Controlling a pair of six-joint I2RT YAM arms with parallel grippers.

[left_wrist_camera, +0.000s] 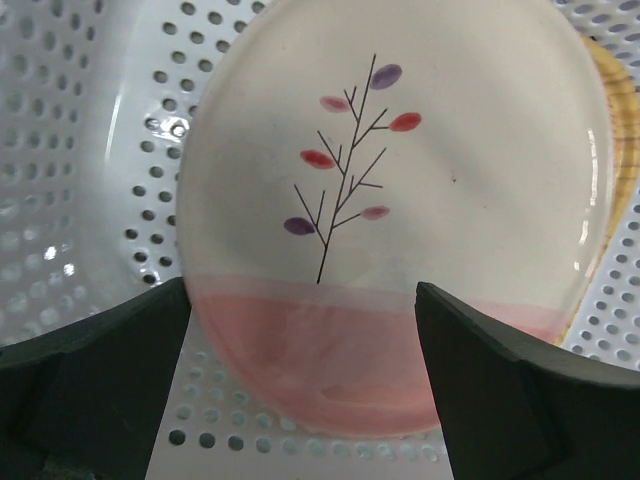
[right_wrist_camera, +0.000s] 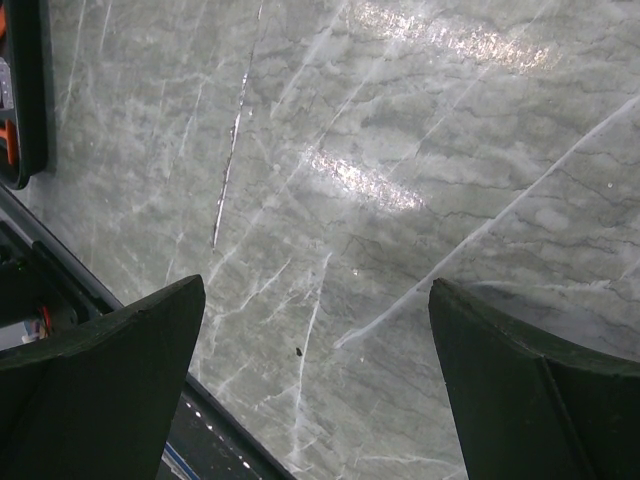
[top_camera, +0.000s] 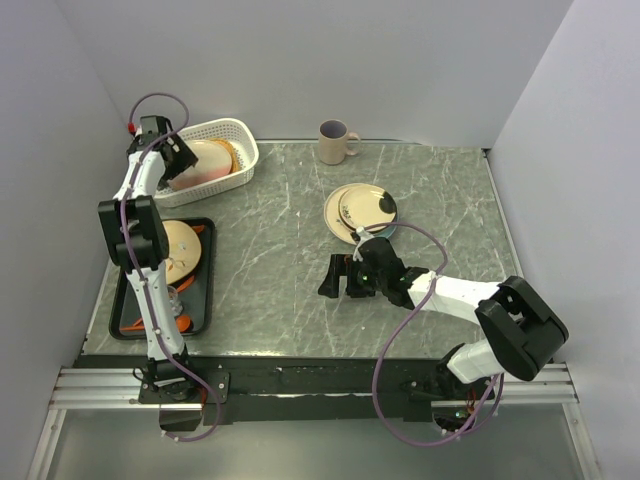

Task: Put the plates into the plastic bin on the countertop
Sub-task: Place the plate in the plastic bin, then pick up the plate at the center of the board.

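Tray (top_camera: 211,285): black, flat, at the counter's near-left corner. Held a cream plate (top_camera: 182,245) w/ orange utensils showing at its right edge. Rest of the load was hidden under the L arm, couldn't tell.
L gripper (top_camera: 178,160): reached over the bin, pointing down into it. Fingers (left_wrist_camera: 100,380) were spread wide, released, nothing clamped. Wrist view had the twig plate's pink edge showing in the gap between them, below the tips.
Bin (top_camera: 248,165): white, perforated, at the far-left corner, just beyond the tray.
Twig plate (left_wrist_camera: 400,200): in the bin, face up, cream top half w/ a thin twig & red/purple leaves, pink band nearest the gripper. Lay over the tan plate.
Tan plate (left_wrist_camera: 625,120): in the bin, under the twig plate. Only its orange-yellow rim showed at the right side.
Mug (top_camera: 335,142): beige, upright at the far edge, about mid-width, handle to the right, well apart from the bin.
R gripper (top_camera: 335,278): low over bare counter near the middle, aimed left. Fingers (right_wrist_camera: 110,370) were spread wide, released, only marble between them.
Plate stack (top_camera: 360,210): on the counter right of centre, just beyond the R gripper, not in the bin. Cream plate on top w/ a dark mark at its right side, a pale blue rim (top_camera: 386,232) peeking out underneath.
Counter (top_camera: 280,220): grey-green marble look, white veins, carried all of the above.
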